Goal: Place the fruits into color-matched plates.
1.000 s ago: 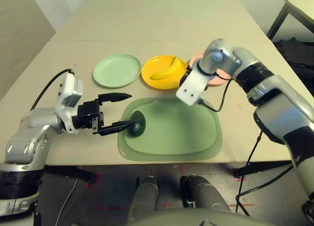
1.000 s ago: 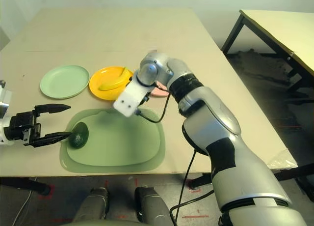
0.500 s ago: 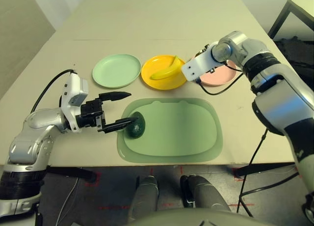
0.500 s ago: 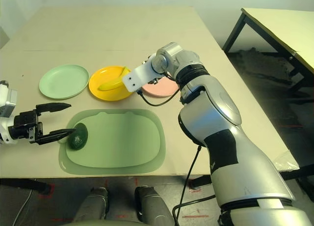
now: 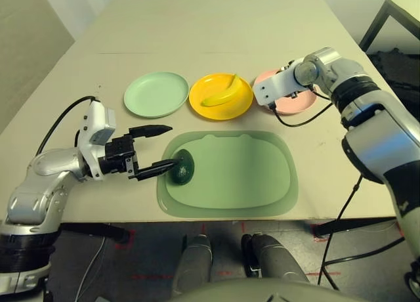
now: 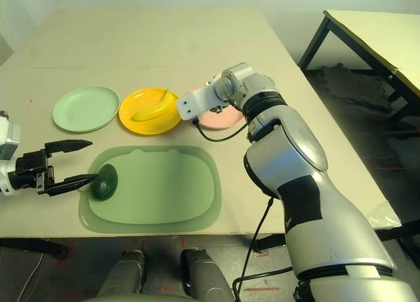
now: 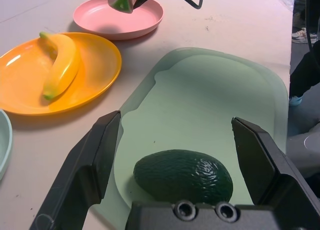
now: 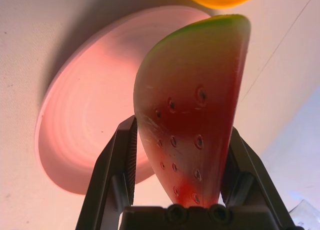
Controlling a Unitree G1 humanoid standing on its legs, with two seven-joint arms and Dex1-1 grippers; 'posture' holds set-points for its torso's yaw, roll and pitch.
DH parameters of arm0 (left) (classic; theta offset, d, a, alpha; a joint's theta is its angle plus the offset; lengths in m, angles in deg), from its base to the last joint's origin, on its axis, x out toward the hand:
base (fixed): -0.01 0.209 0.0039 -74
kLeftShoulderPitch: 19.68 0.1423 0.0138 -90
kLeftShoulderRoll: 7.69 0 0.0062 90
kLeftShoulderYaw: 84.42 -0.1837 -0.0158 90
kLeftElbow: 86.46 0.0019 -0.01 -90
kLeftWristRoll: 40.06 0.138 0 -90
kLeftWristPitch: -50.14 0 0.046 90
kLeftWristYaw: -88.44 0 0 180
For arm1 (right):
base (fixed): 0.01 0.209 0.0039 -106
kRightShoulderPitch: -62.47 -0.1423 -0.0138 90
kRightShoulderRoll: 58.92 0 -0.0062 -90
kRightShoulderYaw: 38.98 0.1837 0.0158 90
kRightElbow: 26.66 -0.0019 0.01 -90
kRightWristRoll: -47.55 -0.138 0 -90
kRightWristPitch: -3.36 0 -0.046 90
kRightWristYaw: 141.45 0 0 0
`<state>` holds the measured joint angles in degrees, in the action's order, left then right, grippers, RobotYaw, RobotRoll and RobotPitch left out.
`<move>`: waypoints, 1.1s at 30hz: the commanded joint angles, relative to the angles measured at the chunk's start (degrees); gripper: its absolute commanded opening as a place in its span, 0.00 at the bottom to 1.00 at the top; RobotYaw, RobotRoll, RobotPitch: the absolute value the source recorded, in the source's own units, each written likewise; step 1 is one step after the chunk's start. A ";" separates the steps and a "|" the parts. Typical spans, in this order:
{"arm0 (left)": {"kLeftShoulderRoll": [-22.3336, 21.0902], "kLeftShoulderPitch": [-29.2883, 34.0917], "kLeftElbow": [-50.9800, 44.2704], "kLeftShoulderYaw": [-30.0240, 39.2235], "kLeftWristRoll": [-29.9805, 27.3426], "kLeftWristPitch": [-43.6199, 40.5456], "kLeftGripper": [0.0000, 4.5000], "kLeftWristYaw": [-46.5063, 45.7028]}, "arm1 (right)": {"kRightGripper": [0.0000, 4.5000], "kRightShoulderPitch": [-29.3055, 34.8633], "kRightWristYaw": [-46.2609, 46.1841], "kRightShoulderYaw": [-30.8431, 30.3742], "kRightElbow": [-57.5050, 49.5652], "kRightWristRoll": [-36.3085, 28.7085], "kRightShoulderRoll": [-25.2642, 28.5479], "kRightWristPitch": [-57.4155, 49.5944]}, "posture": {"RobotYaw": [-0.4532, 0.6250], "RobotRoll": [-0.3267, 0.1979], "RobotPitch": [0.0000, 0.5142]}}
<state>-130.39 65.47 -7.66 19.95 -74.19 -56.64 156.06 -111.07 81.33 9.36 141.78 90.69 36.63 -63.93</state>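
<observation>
At about nine o'clock on the worktop (image 5: 197,43), my left claw (image 5: 174,146) has its two fingers spread wide above the dark green avocado (image 7: 183,177), not clenched on it. That avocado lies at the nine o'clock end of the large rounded green mat (image 5: 236,171), which covers the six o'clock part of the worktop. Up at eleven o'clock I see the mint green plate (image 5: 156,94), with nothing on it. Just beside it, near twelve, sits the bright yellow plate (image 5: 203,107), and the curved yellow banana (image 5: 223,95) is resting on it, one end pointing toward one o'clock. Over at one o'clock is the pale pink plate (image 5: 295,104), and there my right claw (image 8: 182,127) is grasping the red watermelon wedge (image 8: 192,110) between its fingers, holding it above the plate, green rind on its curved edge.
</observation>
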 commanded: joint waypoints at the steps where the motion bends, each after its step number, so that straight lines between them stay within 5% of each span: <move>1: -0.61 0.68 -0.55 0.29 0.04 -0.50 1.00 0.20 | 0.50 1.07 -0.25 0.79 0.34 0.37 0.40 -0.63 | 0.51 0.62 0.34; 26: -0.56 1.91 -1.96 1.01 -0.36 -1.54 1.00 -0.67 | 0.50 3.60 -2.39 0.86 0.81 2.00 1.10 -3.08 | 0.52 0.62 0.37; 33: -0.39 1.67 -1.59 0.93 -0.21 -1.42 1.00 -0.77 | 0.97 3.77 -2.88 0.75 0.88 2.26 1.33 -3.21 | 0.52 0.62 0.37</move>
<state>-130.42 66.86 -8.90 20.48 -74.35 -57.79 155.28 -108.08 78.73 9.48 142.36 92.66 37.69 -66.87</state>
